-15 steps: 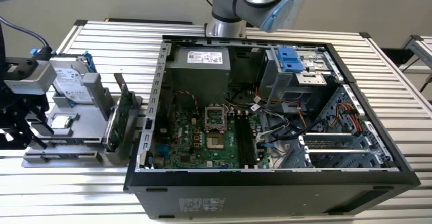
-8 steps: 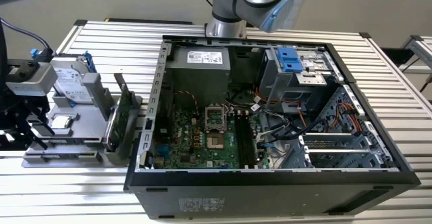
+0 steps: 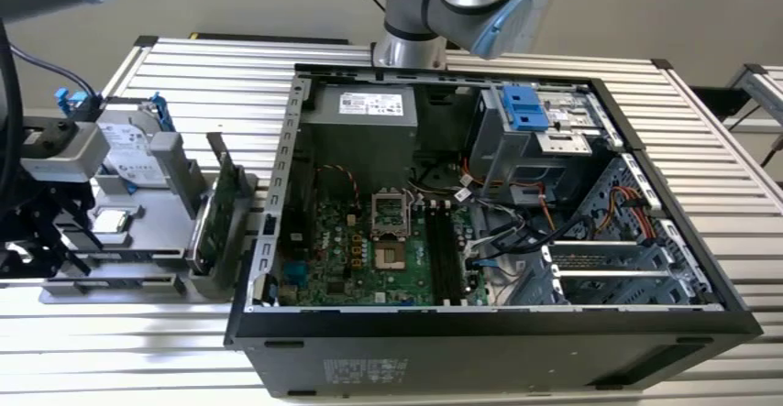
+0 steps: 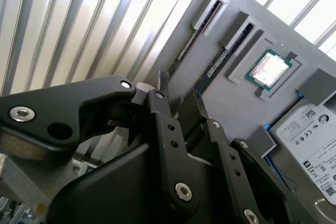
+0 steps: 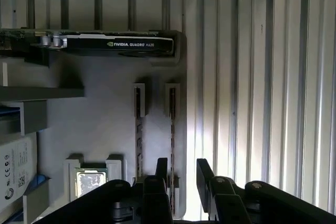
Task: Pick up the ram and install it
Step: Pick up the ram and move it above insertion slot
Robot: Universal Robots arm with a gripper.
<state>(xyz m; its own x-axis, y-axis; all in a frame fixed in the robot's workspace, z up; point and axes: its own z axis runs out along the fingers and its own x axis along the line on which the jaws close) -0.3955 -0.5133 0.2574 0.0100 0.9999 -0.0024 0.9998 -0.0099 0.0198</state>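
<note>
My gripper (image 5: 181, 170) hangs open just above the grey parts holder (image 5: 105, 119), its two black fingers apart with nothing held. The ram (image 5: 171, 124) is a thin dark stick standing on edge in a narrow slot of that holder, and its line runs under the gap between my fingers. In the second wrist view the gripper (image 4: 177, 94) sits over the near end of the same ram (image 4: 185, 48). In the exterior view the gripper (image 3: 35, 241) is at the far left, over the holder (image 3: 147, 268) beside the open computer case (image 3: 490, 333).
A second thin stick (image 5: 138, 129) fills the neighbouring slot, next to a processor chip (image 5: 92, 182). A graphics card (image 5: 113, 43) and a hard drive (image 4: 310, 129) also stand on the holder. Inside the case, the motherboard's long memory slots (image 3: 441, 259) lie beside the processor socket (image 3: 389, 209).
</note>
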